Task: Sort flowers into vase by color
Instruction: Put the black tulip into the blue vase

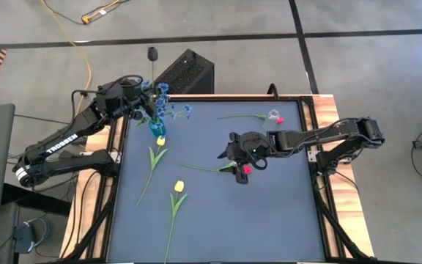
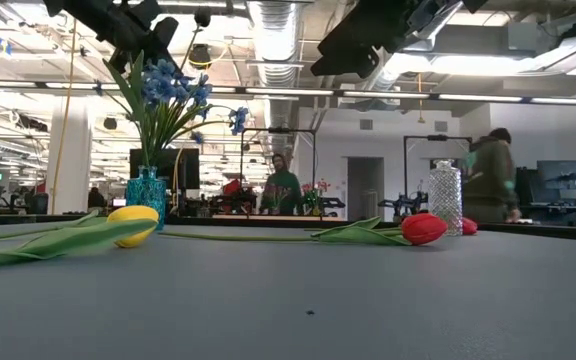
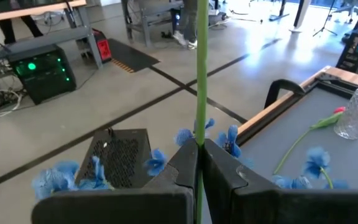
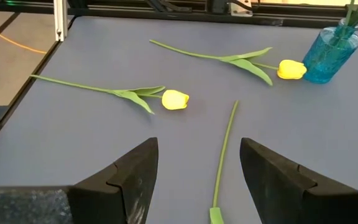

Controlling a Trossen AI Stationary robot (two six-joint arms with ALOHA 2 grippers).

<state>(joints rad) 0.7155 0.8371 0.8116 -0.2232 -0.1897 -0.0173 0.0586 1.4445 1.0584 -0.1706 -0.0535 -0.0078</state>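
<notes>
A bunch of blue flowers (image 2: 173,90) stands in a blue glass vase (image 1: 156,129) at the table's far left. My left gripper (image 3: 199,163) hovers above that vase, shut on a thin green stem. Two yellow tulips (image 1: 160,139) (image 1: 179,186) lie on the mat. A red tulip (image 1: 246,169) lies mid-table. My right gripper (image 4: 199,149) hangs open above it, fingers on either side of its stem (image 4: 224,149) without touching. A second red tulip (image 1: 279,119) lies by a clear vase (image 1: 273,115). My left gripper pinches a thin green stem (image 3: 200,134) between its two shut fingers, among the blue blossoms (image 3: 185,137). The fingers come nearly level from the table's far left and lie across the stem, which runs upright through them. The stem's lower end is hidden by the gripper.
A black box (image 1: 185,73) sits on the floor just past the table's far edge, behind the blue vase. The wooden table frame (image 1: 321,117) borders the mat. People and benches show in the room beyond the table.
</notes>
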